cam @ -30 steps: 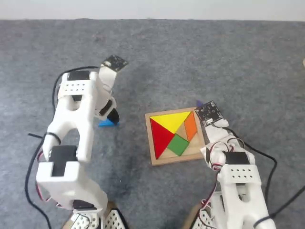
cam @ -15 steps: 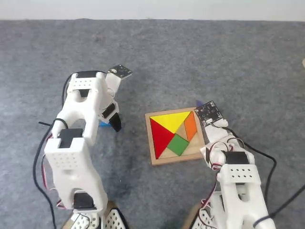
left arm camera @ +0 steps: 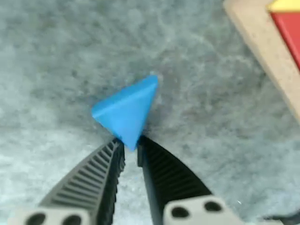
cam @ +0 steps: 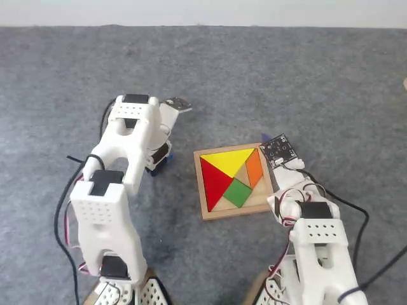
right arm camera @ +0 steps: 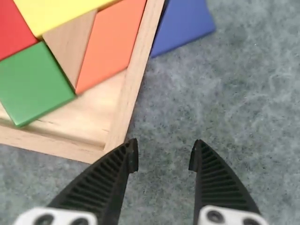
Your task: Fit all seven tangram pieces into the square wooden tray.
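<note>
My left gripper (left arm camera: 129, 145) is shut on one corner of a light blue triangle (left arm camera: 126, 108), which rests on the grey carpet left of the square wooden tray (cam: 234, 212). Just a sliver of this triangle (cam: 166, 161) peeks out under the left arm. The tray holds a yellow triangle (cam: 229, 161), a red triangle (cam: 213, 180), a green square (cam: 237, 192) and an orange parallelogram (cam: 254, 169). A dark blue triangle (right arm camera: 183, 23) lies outside against the tray's right rim (right arm camera: 136, 84). Over the carpet beside the tray's near right corner, my right gripper (right arm camera: 164, 154) is open and holds nothing.
Grey carpet covers the whole table, with free room behind and to the right of the tray. Bare wood shows in the tray (right arm camera: 84, 119) near its front right corner. The tray's rim (left arm camera: 262, 51) lies close to the light blue triangle.
The left arm has swung right toward the tray, and the light blue triangle has shifted right with it. The right arm and the tray have not moved.
</note>
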